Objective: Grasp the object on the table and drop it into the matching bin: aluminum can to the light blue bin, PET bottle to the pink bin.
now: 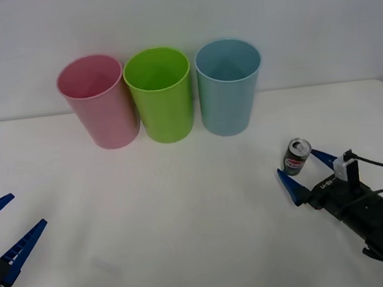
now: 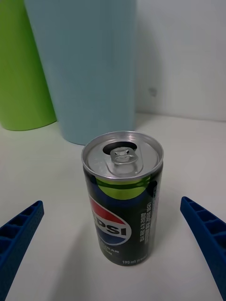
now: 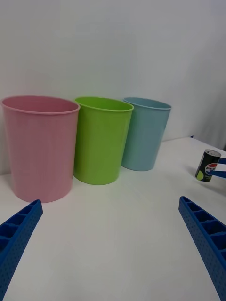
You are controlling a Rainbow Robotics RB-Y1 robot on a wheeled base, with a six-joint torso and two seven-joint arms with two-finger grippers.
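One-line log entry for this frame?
right gripper: open, straddling upright aluminum can | left gripper: open, idle | light blue bin: upright

Dark can [image 1: 297, 156] upright on table [image 1: 186, 220], near light blue bin [image 1: 229, 87].

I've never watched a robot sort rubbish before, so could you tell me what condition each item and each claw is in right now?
aluminum can: upright on the table, opened, between the right claw's fingers, not yet gripped.
right gripper: open, straddling the can.
left gripper: open, holding nothing, at the table's left edge.
light blue bin: upright, nothing seen inside.
lime green bin: upright, nothing seen inside.
pink bin: upright, nothing seen inside.
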